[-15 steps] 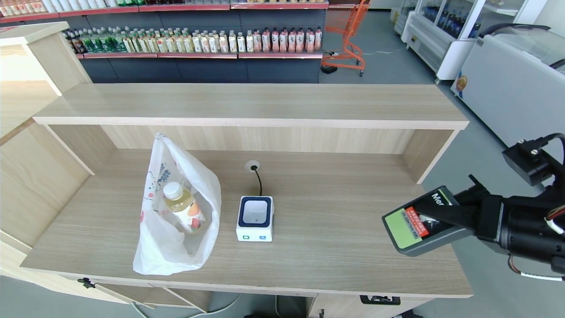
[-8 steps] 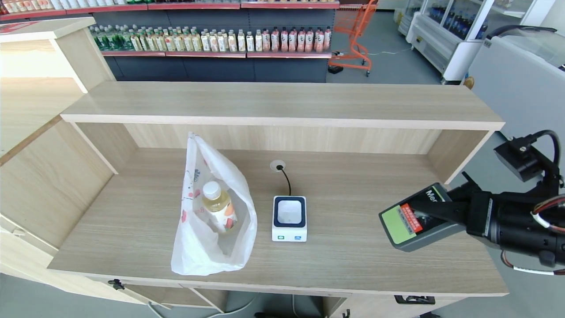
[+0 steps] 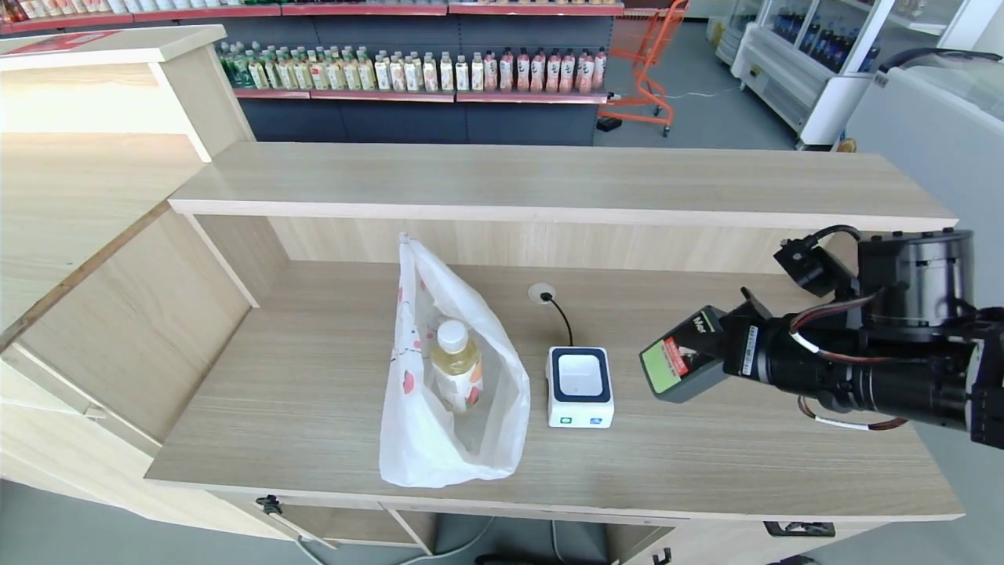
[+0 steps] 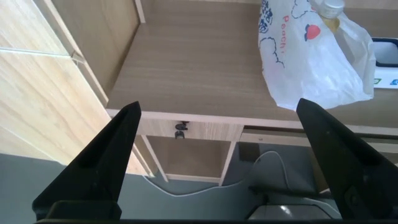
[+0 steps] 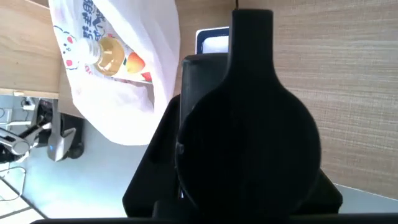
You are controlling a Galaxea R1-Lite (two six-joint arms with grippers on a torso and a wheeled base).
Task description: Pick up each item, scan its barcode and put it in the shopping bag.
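Note:
My right gripper (image 3: 718,349) is shut on a dark box (image 3: 673,362) with a green and red label. It holds the box above the desk, just right of the white barcode scanner (image 3: 580,386). The white shopping bag (image 3: 416,439) stands open left of the scanner with a yellow drink bottle (image 3: 457,369) inside. In the right wrist view the bag (image 5: 118,93), the bottle (image 5: 112,53) and part of the scanner (image 5: 213,40) show past the held box. My left gripper (image 4: 217,165) hangs open and holds nothing. It is above and in front of the desk's front edge, with the bag (image 4: 311,62) farther off.
The wooden desk (image 3: 314,392) has a raised counter ledge (image 3: 549,180) behind it and side walls at both ends. The scanner's cable (image 3: 561,318) runs into a hole in the desktop. Store shelves, an orange cart and freezers stand beyond.
The head camera has turned, shifting the whole scene to the right. My right gripper has carried the dark box leftward over the desk, much closer to the scanner.

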